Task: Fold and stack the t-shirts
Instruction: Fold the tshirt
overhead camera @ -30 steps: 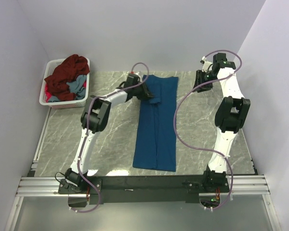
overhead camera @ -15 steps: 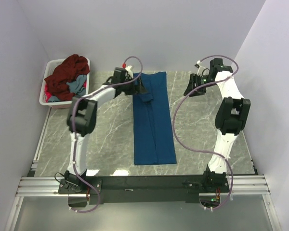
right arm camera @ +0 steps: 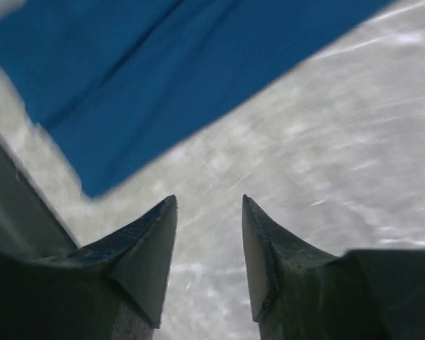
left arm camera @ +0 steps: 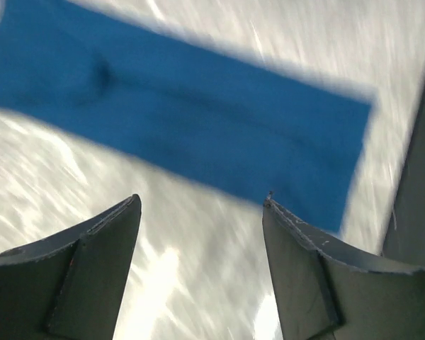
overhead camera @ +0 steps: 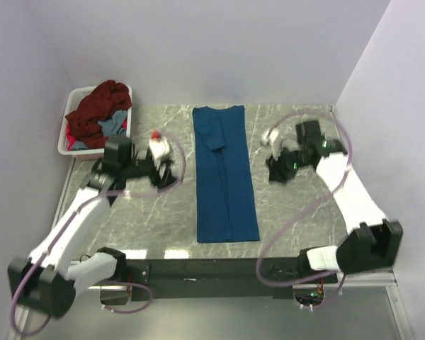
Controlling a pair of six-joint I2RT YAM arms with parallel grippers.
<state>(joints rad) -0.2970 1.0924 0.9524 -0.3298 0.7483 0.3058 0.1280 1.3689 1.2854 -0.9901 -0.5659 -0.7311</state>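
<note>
A deep blue t-shirt (overhead camera: 225, 173) lies folded into a long narrow strip down the middle of the marble table; it also fills the top of the left wrist view (left arm camera: 184, 127) and of the right wrist view (right arm camera: 163, 64). My left gripper (overhead camera: 166, 172) hovers over bare table left of the strip, jaws open and empty (left arm camera: 202, 205). On the strip's right, my right gripper (overhead camera: 275, 172) is also open and empty (right arm camera: 209, 202). A dark maroon t-shirt (overhead camera: 99, 110) and a grey-blue one (overhead camera: 112, 127) are heaped in the basket.
The white plastic basket (overhead camera: 71, 99) stands at the table's back left corner. Walls close in the table on the left, back and right. The black front rail (overhead camera: 219, 269) runs along the near edge between the arm bases.
Both arms have pulled back from the strip's far end toward the near side. The left gripper has let go of the blue t-shirt and opened. The strip now lies straight.
</note>
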